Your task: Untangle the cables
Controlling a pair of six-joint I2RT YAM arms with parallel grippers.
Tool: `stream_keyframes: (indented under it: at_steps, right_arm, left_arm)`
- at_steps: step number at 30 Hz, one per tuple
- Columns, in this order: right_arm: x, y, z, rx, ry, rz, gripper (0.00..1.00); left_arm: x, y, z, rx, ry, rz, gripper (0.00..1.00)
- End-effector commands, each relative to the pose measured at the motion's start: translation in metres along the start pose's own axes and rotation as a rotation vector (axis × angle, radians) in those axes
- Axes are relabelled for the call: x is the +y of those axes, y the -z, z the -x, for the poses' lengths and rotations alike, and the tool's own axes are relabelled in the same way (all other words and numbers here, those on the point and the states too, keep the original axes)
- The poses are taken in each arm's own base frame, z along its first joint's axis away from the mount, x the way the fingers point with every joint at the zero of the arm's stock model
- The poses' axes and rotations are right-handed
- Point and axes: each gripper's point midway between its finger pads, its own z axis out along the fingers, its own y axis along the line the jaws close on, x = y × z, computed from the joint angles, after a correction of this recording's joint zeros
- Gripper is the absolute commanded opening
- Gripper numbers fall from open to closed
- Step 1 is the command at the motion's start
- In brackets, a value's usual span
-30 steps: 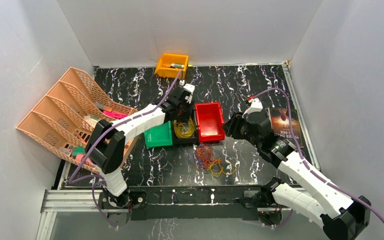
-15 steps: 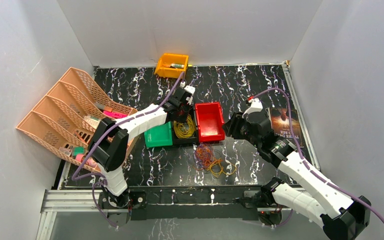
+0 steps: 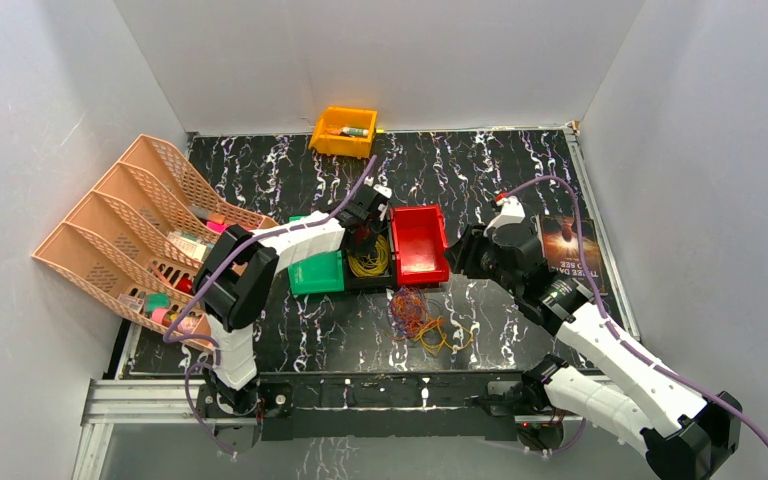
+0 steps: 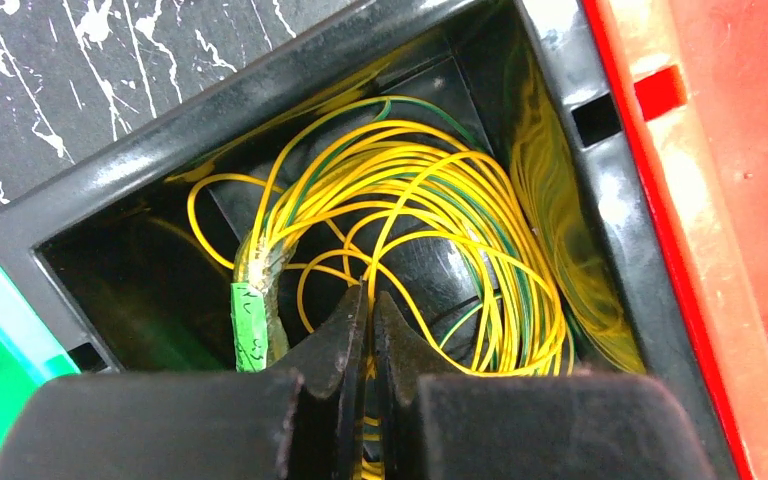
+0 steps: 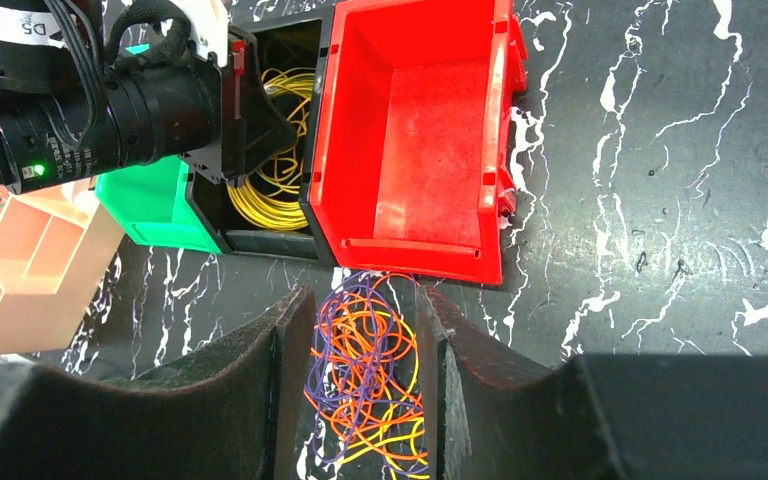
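Note:
A coil of yellow cable (image 4: 440,190) (image 3: 368,258) lies inside the black bin (image 4: 160,140). My left gripper (image 4: 367,292) (image 3: 365,238) reaches down into that bin, its jaws pressed together with a yellow strand caught between them. A tangle of purple, orange and yellow cables (image 5: 365,350) (image 3: 415,315) lies on the marbled table in front of the red bin (image 5: 430,130). My right gripper (image 5: 365,292) (image 3: 457,258) hangs at the right edge of the red bin, open, with nothing held; the loops show between its fingers.
A green bin (image 3: 317,272), the black bin and the red bin (image 3: 420,275) stand side by side mid-table. An orange bin (image 3: 343,130) sits at the back wall. A peach file rack (image 3: 130,230) fills the left side, and a book (image 3: 565,245) lies at the right.
My left gripper has dropped into the black bin and closed on the yellow cable. The right arm and the loose tangle have not moved.

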Motion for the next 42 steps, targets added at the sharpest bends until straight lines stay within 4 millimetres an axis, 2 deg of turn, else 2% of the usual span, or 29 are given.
stream_keyframes:
  at_steps: [1, 5, 12, 17, 22, 34, 39, 40, 42]
  right_arm:
    - [0.001, -0.003, 0.0, -0.002, 0.003, 0.014, 0.51]
    - [0.002, -0.003, 0.0, 0.001, 0.004, 0.016, 0.51]
    - [0.003, -0.003, 0.001, -0.003, 0.003, 0.017, 0.51]
    - [0.003, -0.003, 0.0, -0.002, 0.002, 0.02, 0.51]
    - [0.002, -0.002, 0.001, -0.006, 0.001, 0.02, 0.51]
    - [0.001, -0.002, -0.001, -0.006, 0.0, 0.018, 0.51]
    - [-0.001, -0.005, -0.006, 0.01, 0.005, 0.013, 0.51]
    - [-0.005, -0.012, -0.011, 0.032, 0.017, -0.011, 0.52]
    - [-0.009, -0.019, -0.011, 0.041, 0.037, -0.039, 0.54]
  left_arm:
    - [0.012, 0.006, -0.001, -0.005, -0.001, 0.047, 0.0]
    - [0.012, 0.009, 0.002, -0.01, -0.001, 0.05, 0.01]
    - [0.011, 0.019, 0.012, -0.036, 0.001, 0.036, 0.15]
    - [0.012, 0.03, 0.021, -0.064, 0.005, 0.032, 0.32]
    - [0.013, 0.04, 0.028, -0.085, 0.013, 0.022, 0.39]
    - [0.01, 0.073, 0.056, -0.168, 0.04, -0.019, 0.52]
    - [0.001, 0.081, 0.055, -0.168, 0.04, -0.082, 0.53]
    - [-0.006, 0.087, 0.052, -0.166, 0.046, -0.13, 0.54]
    - [-0.006, 0.092, 0.05, -0.171, 0.058, -0.14, 0.56]
